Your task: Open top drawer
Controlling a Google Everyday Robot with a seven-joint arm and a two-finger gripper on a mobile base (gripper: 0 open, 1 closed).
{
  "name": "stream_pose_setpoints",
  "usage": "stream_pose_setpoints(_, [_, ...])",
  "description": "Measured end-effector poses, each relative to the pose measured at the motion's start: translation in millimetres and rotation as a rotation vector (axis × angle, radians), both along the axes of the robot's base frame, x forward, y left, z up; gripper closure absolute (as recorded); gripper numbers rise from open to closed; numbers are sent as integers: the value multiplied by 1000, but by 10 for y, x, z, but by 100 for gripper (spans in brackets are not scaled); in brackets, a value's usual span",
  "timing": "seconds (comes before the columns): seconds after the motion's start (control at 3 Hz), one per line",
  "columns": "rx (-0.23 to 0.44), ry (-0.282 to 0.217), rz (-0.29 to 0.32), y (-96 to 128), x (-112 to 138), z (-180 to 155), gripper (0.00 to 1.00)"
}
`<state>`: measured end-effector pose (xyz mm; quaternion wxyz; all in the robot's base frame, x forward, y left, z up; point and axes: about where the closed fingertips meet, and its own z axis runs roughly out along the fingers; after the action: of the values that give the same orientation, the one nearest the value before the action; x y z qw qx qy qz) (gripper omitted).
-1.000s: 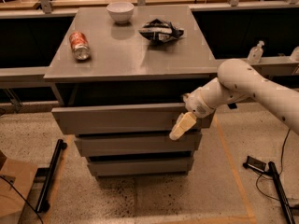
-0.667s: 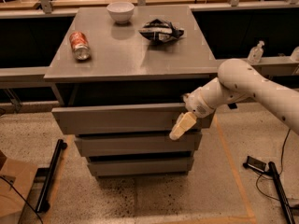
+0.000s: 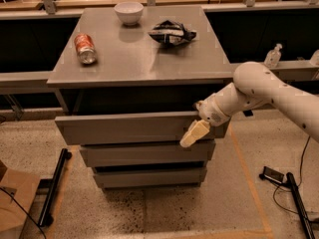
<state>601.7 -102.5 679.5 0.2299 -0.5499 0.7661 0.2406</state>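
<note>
The top drawer (image 3: 124, 127) is the widest of three grey handleless drawers under the grey cabinet top (image 3: 139, 59). It stands pulled out a little, with a dark gap above its front panel. My gripper (image 3: 195, 132) hangs over the right end of the drawer's front panel, its cream finger (image 3: 194, 133) lying against the panel face and pointing down-left. My white arm (image 3: 259, 91) reaches in from the right.
On the cabinet top lie a red soda can (image 3: 85, 48) on its side, a white bowl (image 3: 128, 12) and a dark chip bag (image 3: 172, 33). Two narrower drawers (image 3: 147, 153) sit below. A black pole (image 3: 54, 185) lies on the floor at left, cables and a stand (image 3: 294, 198) at right.
</note>
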Motion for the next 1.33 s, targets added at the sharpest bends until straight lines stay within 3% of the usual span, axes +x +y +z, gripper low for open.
stream_pose_setpoints(1.0, [0,0,0,-1,-2,121,88])
stream_pose_setpoints(1.33, [0,1,0,-1,-2,122,100])
